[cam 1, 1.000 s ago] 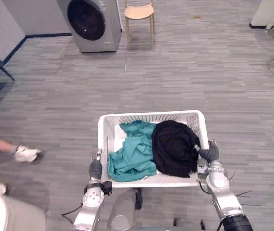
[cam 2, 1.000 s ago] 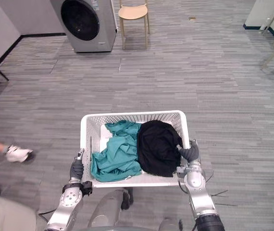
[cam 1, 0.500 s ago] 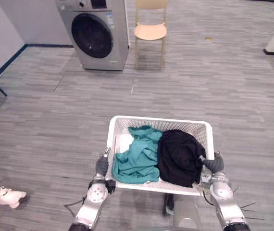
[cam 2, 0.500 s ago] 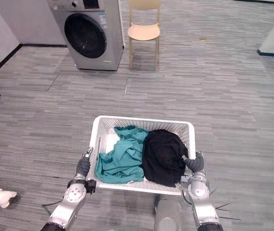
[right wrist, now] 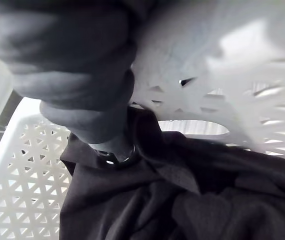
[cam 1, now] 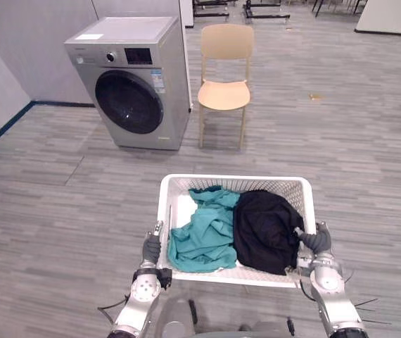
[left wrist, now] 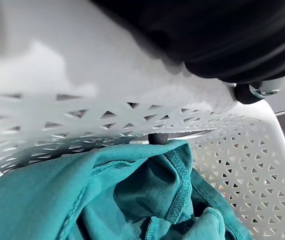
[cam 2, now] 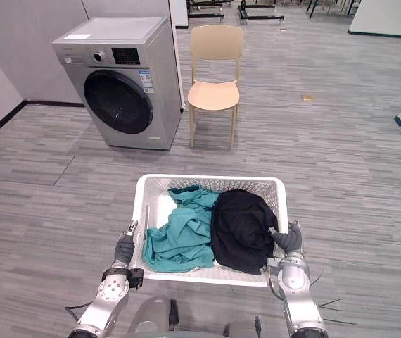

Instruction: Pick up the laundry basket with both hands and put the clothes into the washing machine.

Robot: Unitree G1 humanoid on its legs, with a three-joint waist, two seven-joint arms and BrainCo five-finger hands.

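I hold a white perforated laundry basket (cam 1: pixel 236 179) off the floor in front of me. My left hand (cam 1: pixel 151 248) is curled on its left side and my right hand (cam 1: pixel 318 241) on its right side. Inside lie a teal garment (cam 1: pixel 200 236) on the left and a black garment (cam 1: pixel 264 229) on the right. The left wrist view looks along the inside of the basket wall (left wrist: pixel 252 170) onto the teal cloth (left wrist: pixel 107 190). In the right wrist view the black cloth (right wrist: pixel 157 200) lies just past my thumb. A silver washing machine (cam 1: pixel 134 81) stands ahead to the left, with its round dark door (cam 1: pixel 129 102) closed.
A light wooden chair (cam 1: pixel 225 91) stands right beside the washing machine. Grey plank floor lies open between the basket and the machine. A grey wall (cam 1: pixel 17 42) runs behind the machine, and more furniture legs show at the far back.
The camera has moved and lifted, so the whole washing machine and chair show. The person's shoe at the left has left the view. Both hands keep their hold on the basket.
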